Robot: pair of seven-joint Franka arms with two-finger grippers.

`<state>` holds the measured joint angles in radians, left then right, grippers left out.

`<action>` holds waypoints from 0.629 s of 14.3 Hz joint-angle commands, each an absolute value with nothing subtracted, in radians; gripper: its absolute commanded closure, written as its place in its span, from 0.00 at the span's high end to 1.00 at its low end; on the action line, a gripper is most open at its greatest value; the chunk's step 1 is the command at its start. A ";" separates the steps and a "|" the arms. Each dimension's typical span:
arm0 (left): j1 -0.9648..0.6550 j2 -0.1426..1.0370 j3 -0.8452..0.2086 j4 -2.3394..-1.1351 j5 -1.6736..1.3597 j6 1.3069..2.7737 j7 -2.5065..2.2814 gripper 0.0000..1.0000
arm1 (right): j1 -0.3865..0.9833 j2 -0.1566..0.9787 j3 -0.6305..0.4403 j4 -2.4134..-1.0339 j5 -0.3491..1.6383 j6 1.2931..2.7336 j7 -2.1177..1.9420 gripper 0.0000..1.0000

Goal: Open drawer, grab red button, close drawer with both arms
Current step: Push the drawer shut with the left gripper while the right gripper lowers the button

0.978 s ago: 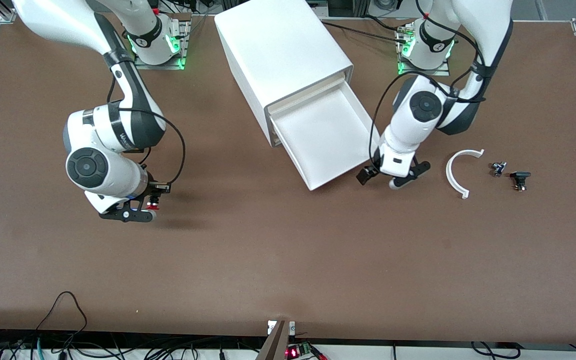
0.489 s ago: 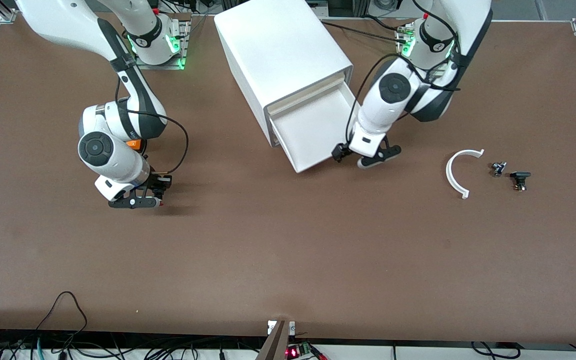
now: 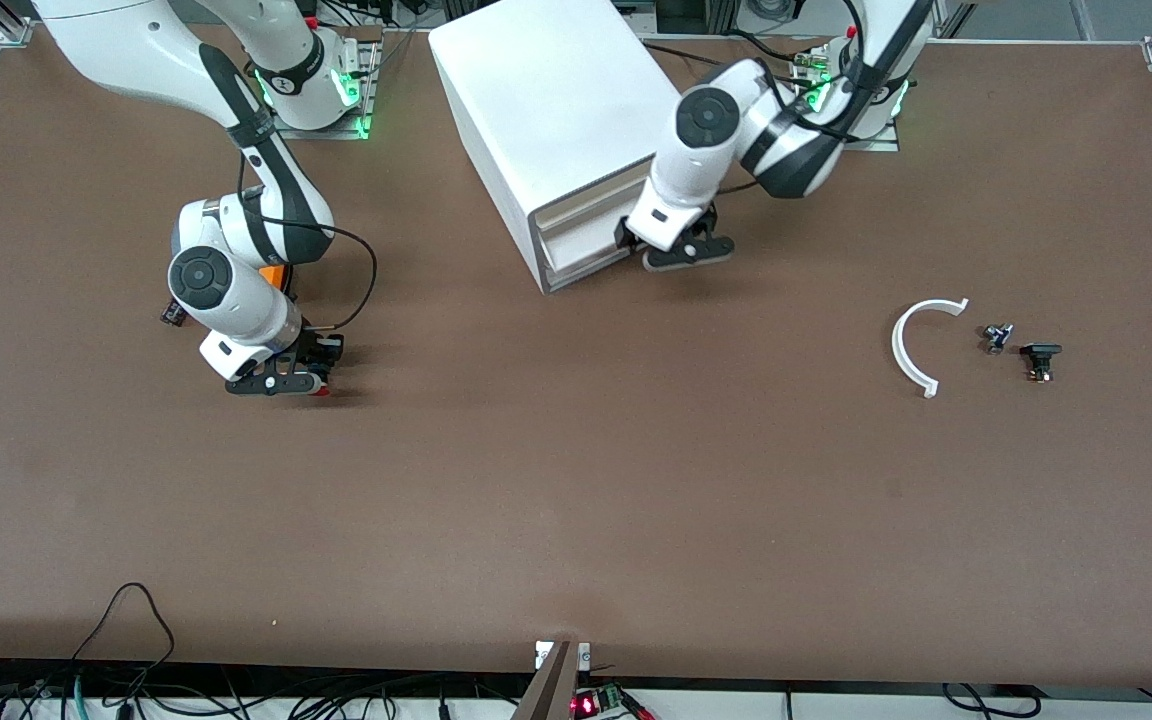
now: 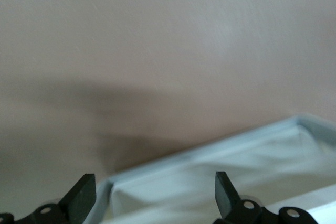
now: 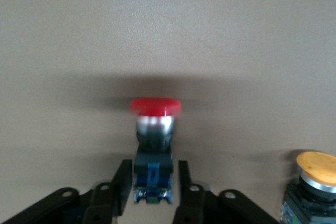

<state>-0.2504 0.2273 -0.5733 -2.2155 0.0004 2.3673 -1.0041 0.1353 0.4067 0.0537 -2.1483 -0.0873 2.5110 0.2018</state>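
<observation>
Two white arms seen at a brown table [image 3: 576, 520]. Left gripper [image 3: 671, 250] met at the front of the drawer [image 3: 581, 245], jaws spread wide. Drawer found only slightly out of the white cabinet [image 3: 556, 100]. Right gripper [image 3: 281, 380] found low at the table, toward the right arm's end. Button [image 5: 153, 129] lay on its side on the table, red cap pointing away from the gripper, dark body between those jaws. Could not tell whether clamped or loose. Orange-capped button [image 5: 315, 166] noted close beside.
</observation>
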 commanded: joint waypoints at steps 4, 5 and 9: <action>-0.245 0.184 -0.601 -2.241 0.006 2.350 -1.006 1.00 | 0.124 0.353 0.075 -2.025 -0.083 2.290 0.202 1.00; -0.242 0.181 -0.601 -2.241 0.006 2.350 -1.006 1.00 | 0.124 0.351 0.075 -1.961 -0.077 2.202 0.202 1.00; -0.198 0.146 -0.574 -2.227 0.023 2.361 -1.003 1.00 | 0.124 0.339 0.077 -1.705 0.027 1.915 0.207 1.00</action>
